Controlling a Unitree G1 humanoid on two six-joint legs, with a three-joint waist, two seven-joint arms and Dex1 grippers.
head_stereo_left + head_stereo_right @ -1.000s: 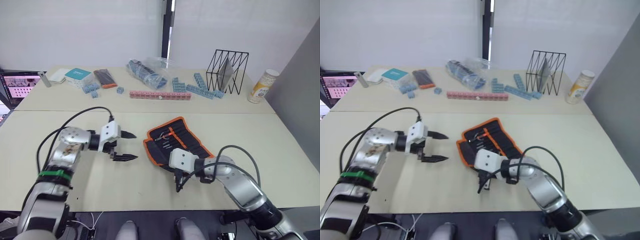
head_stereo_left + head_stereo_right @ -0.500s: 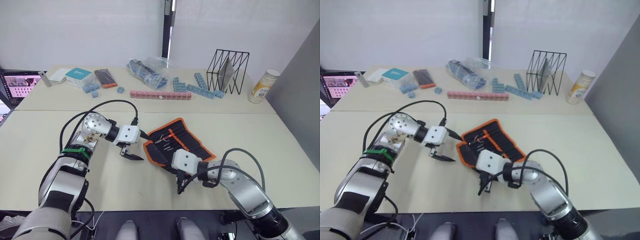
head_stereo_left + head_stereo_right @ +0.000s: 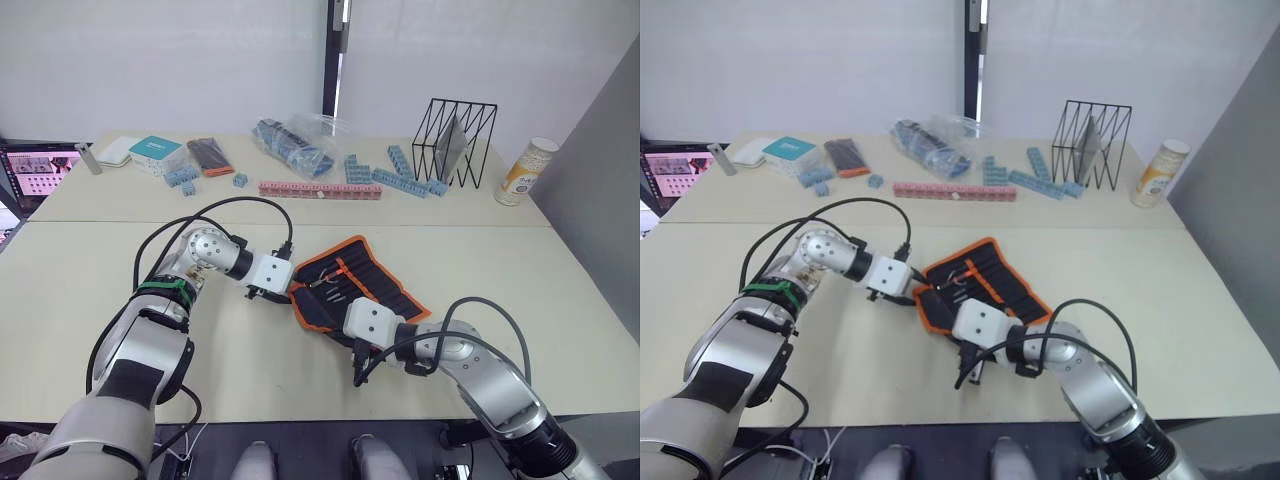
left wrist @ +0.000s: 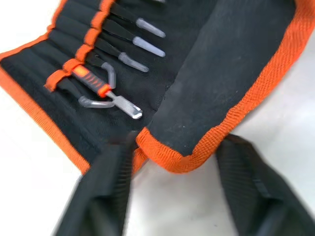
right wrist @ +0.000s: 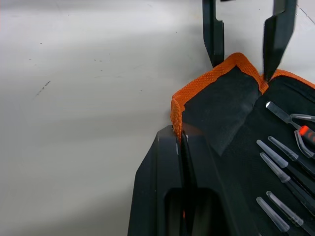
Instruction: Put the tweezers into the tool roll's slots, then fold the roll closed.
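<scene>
No readable text, brand, number or sign. Yellow-white canister (image 3: 527, 171) at far right of counter (image 3: 300, 370) carries label print, too small to read. Teal-topped box (image 3: 155, 151) and monitor screen (image 3: 40, 172) at far left likewise illegible.

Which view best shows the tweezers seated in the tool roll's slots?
The left wrist view: the tweezers sit close up in the slots. The right wrist view catches their tips; the eye views show them tiny on the tool roll.
</scene>
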